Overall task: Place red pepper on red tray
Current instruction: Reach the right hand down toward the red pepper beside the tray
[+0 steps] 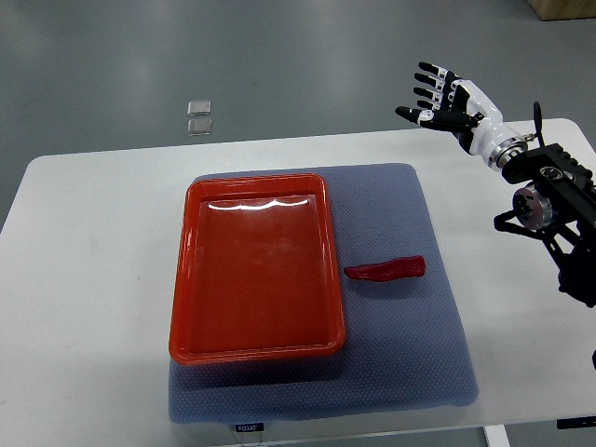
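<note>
We find the red pepper (386, 270) lying flat on the grey-blue mat (410, 354), just beside the right rim of the red tray (182, 279) but not touching it, with its thin tip pointing toward the tray. The tray is empty and sits on the left part of the mat, which lies on the white bench (84, 279). Our right hand (438, 101) is raised well apart from the pepper, above the far right corner of the bench, fingers spread and holding nothing; the left arm is out of view. The pick has not yet begun, we judge. To do it well, we should bring the hand down over the thicker right end of the pepper, close the fingers across its narrow width, and lift clear of the rim before carrying it left.
</note>
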`<state>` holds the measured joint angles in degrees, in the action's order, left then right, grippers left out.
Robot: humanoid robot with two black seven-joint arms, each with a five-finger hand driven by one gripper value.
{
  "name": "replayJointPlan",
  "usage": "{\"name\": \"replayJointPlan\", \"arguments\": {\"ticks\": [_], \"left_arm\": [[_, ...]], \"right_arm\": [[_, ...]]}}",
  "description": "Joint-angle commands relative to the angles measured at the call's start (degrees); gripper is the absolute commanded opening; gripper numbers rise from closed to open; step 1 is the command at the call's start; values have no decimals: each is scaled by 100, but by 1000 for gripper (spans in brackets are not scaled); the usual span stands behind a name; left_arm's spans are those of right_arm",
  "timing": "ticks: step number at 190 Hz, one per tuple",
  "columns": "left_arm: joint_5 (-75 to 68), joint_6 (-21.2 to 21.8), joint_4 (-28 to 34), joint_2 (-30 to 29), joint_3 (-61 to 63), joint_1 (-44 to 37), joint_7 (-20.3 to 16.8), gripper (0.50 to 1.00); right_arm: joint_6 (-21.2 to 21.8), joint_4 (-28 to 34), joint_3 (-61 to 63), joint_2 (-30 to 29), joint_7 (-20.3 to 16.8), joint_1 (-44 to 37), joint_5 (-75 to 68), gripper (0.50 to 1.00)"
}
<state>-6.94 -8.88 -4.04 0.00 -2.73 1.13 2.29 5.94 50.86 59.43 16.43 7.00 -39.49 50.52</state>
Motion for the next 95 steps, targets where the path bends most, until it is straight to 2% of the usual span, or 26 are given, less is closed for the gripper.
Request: {"name": "replayJointPlan", "arguments": {"ticks": [1, 21, 41, 95], "left_arm": [[-1, 0, 0, 0, 0, 1, 0, 1000], [-1, 0, 0, 0, 0, 1, 0, 1000], [-1, 0, 0, 0, 0, 1, 0, 1000], [-1, 0, 0, 0, 0, 1, 0, 1000]], "right_arm": [[48, 126, -1100, 686, 223, -445, -33, 909], [48, 626, -2426, 1397, 487, -919, -33, 909], [92, 1259, -3314, 1872, 504, -1227, 28, 909], [452, 2182, -4334, 2576, 504, -1544, 1337, 907]]}}
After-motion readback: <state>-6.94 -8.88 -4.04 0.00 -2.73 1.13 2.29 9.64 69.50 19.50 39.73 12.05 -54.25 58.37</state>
